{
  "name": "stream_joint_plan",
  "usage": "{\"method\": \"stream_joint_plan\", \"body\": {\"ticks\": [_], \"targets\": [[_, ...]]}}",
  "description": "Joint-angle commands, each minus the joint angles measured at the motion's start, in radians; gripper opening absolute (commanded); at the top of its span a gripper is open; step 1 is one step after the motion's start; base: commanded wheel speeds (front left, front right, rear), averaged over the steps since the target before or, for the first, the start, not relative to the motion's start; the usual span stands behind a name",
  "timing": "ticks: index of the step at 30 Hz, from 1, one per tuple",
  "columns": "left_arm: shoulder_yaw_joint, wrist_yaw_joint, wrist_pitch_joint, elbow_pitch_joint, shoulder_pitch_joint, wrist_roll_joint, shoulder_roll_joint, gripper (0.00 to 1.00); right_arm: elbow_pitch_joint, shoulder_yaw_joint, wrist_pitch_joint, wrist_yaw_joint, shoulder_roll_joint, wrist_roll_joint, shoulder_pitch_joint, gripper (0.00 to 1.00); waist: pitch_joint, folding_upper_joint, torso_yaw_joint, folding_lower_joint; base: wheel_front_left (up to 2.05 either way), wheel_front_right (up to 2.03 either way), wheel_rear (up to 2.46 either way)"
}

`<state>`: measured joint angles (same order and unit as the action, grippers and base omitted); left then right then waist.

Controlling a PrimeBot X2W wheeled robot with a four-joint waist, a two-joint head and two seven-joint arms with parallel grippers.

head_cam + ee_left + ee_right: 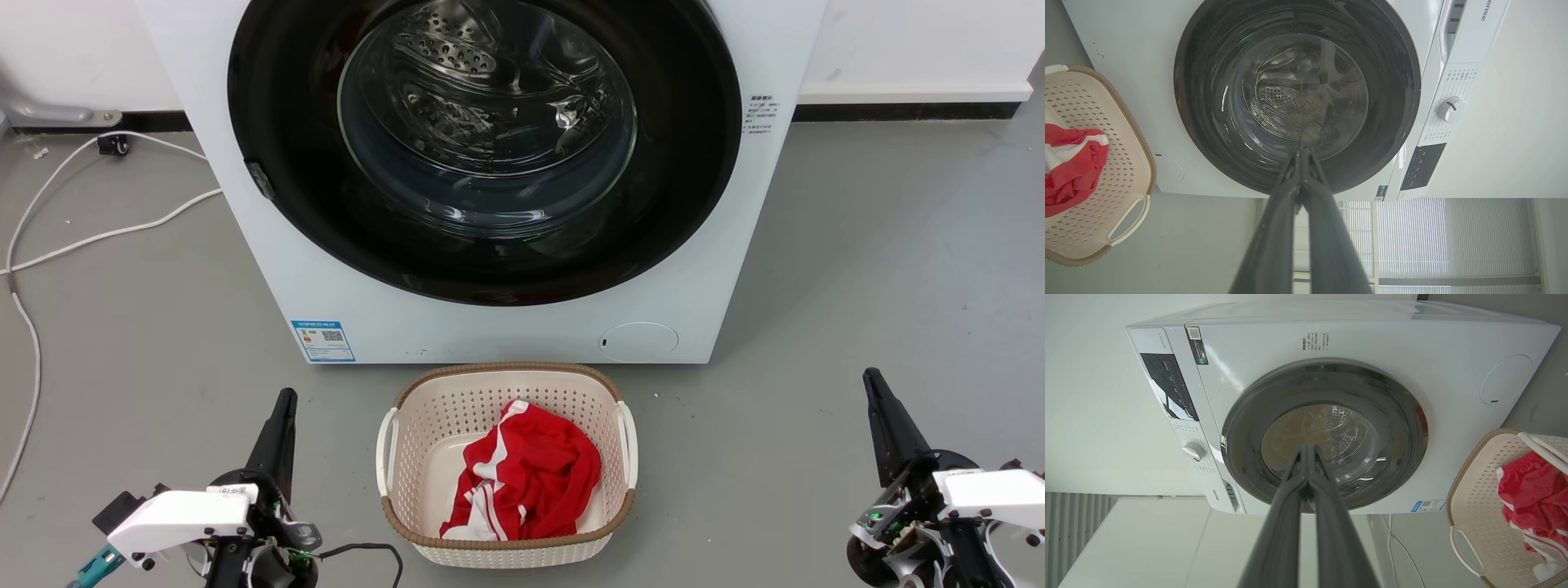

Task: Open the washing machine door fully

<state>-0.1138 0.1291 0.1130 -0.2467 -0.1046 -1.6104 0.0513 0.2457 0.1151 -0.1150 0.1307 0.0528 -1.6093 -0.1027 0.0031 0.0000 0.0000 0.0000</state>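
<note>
Sitting flush, the washing machine door [482, 269] is closed.

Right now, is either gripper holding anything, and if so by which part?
Nothing is held. The left gripper and the right gripper are both shut and empty.
</note>
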Motion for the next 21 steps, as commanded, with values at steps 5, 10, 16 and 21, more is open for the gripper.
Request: {"method": "stream_joint_plan", "body": {"ticks": [5,10,16,21], "targets": [[-0.002,0.003,0.002,0.000,-0.008,0.003,-0.001,0.00,0.001,0.000,-0.001,0.000,-0.003,0.001,-0.013,0.00,0.000,0.0000,0.000,0.0000,0.00,0.00,0.00],[-0.002,0.003,0.002,0.000,-0.008,0.003,-0.001,1.00,0.001,0.000,-0.001,0.000,-0.003,0.001,-0.013,1.00,0.000,0.0000,0.000,0.0000,0.00,0.00,0.00],[0.025,0.000,-0.025,0.009,-0.001,0.012,0.000,1.00,-0.016,-0.012,0.026,0.000,0.000,0.002,0.012,1.00,0.000,0.0000,0.000,0.0000,0.00,0.00,0.00],[0.049,0.000,-0.051,0.025,-0.004,0.038,0.000,1.00,-0.037,-0.013,0.051,0.000,0.000,0.031,0.025,1.00,0.000,0.0000,0.000,0.0000,0.00,0.00,0.00]]}}
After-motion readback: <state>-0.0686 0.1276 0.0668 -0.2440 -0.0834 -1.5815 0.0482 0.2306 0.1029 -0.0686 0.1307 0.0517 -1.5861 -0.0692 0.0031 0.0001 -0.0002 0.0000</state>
